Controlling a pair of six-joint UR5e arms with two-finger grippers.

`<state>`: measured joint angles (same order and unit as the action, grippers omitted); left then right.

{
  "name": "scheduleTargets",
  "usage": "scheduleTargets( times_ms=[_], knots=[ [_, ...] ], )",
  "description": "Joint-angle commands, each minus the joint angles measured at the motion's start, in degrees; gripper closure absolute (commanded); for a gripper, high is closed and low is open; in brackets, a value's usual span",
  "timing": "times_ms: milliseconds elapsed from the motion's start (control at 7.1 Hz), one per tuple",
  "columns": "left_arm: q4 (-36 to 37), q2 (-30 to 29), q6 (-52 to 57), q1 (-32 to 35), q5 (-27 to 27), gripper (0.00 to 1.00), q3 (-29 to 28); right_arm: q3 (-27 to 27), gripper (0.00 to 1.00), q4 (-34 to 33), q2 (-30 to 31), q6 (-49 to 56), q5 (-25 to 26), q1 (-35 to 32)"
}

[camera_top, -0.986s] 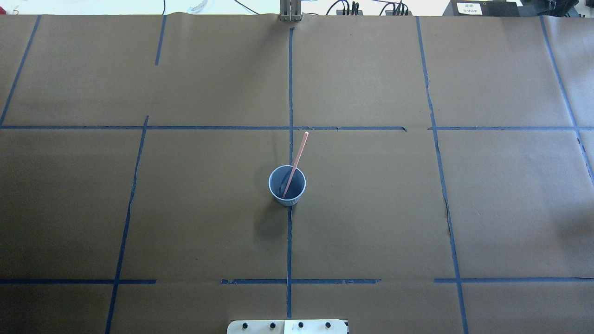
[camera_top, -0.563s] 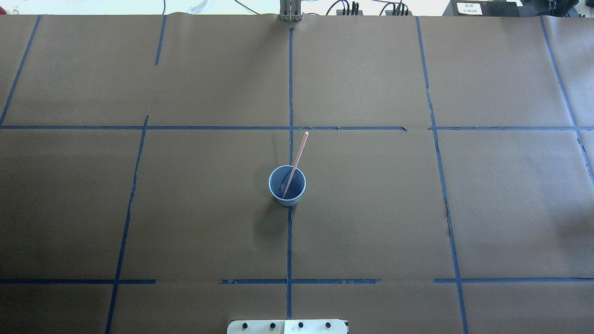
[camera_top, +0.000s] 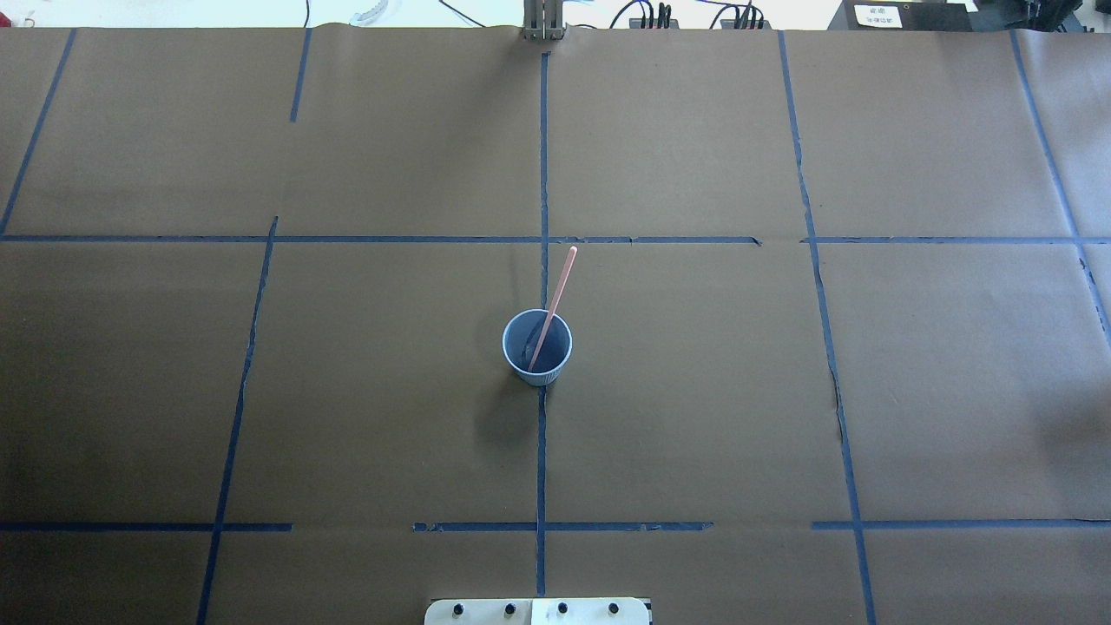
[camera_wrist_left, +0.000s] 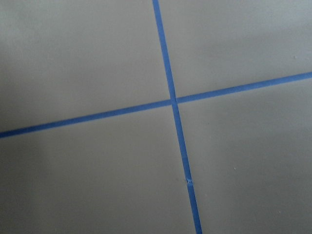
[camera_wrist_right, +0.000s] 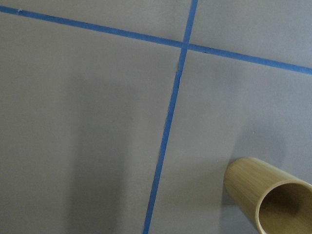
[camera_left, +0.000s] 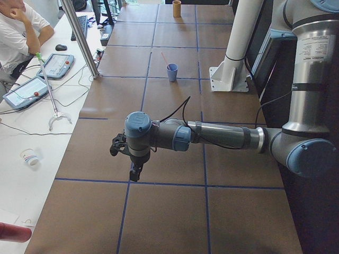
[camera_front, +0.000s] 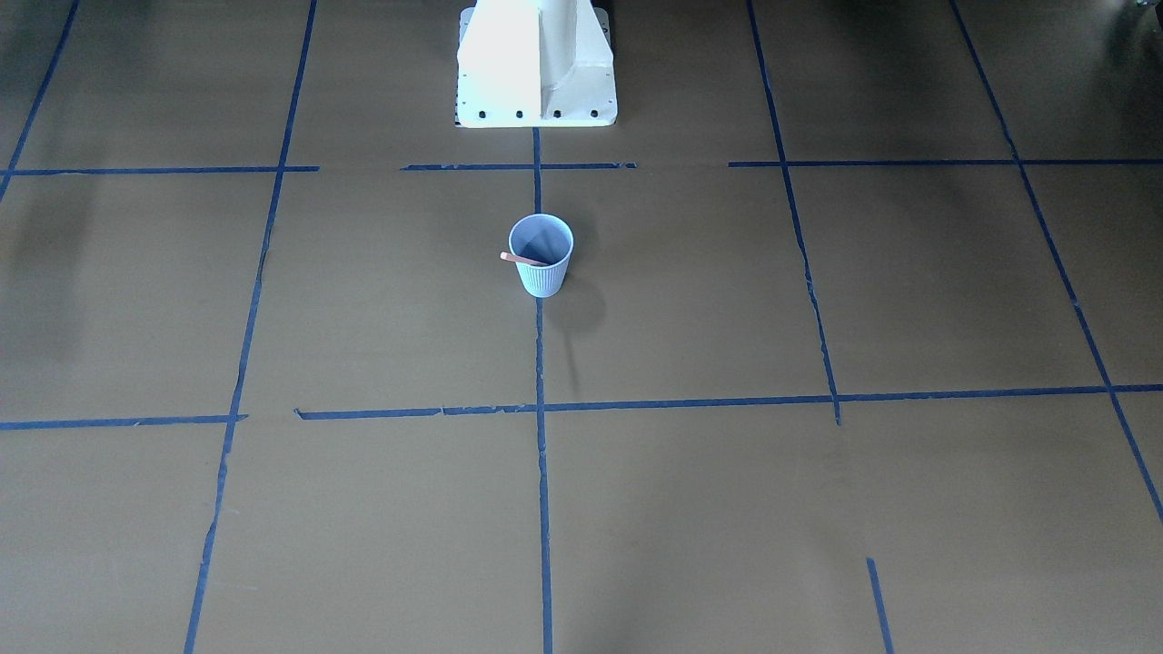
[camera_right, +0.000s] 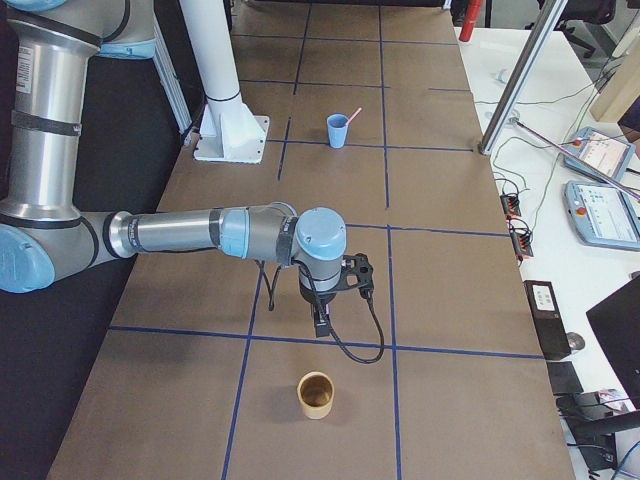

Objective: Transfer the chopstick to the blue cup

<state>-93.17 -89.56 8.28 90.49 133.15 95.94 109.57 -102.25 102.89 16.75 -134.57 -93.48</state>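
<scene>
The blue cup (camera_top: 521, 340) stands upright at the middle of the table, on the centre tape line; it also shows in the front view (camera_front: 543, 275) and both side views (camera_left: 172, 73) (camera_right: 338, 133). One pinkish-red chopstick (camera_top: 558, 287) leans in it, its top sticking out over the far rim (camera_front: 518, 259). My left gripper (camera_left: 135, 173) hangs well above the table far from the cup, at the table's left end. My right gripper (camera_right: 320, 322) hangs likewise at the right end. Both show only in the side views, so I cannot tell whether they are open or shut.
An empty bamboo cup (camera_right: 316, 395) stands near my right gripper and shows in the right wrist view (camera_wrist_right: 265, 197). The robot's white base (camera_front: 536, 73) is on the near side of the blue cup. An operator (camera_left: 16, 26) sits beside the table with tablets (camera_left: 58, 64).
</scene>
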Motion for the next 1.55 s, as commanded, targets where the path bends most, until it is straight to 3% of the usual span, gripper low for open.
scheduleTargets(
  times_ms=[0, 423, 704, 1408],
  knots=[
    [-0.7, -0.6, -0.4, -0.1, 0.0, 0.0, -0.6, 0.4, 0.0, -0.1, 1.7, 0.9, 1.1, -0.1],
    [1.6, 0.3, -0.3, 0.0, 0.0, 0.0, -0.8, 0.2, 0.0, 0.7, 3.5, 0.3, 1.2, 0.5],
    [17.9, -1.8, 0.2, -0.1, -0.6, 0.0, 1.8, 0.1, 0.0, 0.7, 3.3, 0.4, 1.2, 0.8],
    [17.7, -2.0, 4.3, -0.3, 0.0, 0.0, 3.1, -1.5, 0.0, 0.7, 0.8, -0.1, 2.8, 2.7]
  ],
)
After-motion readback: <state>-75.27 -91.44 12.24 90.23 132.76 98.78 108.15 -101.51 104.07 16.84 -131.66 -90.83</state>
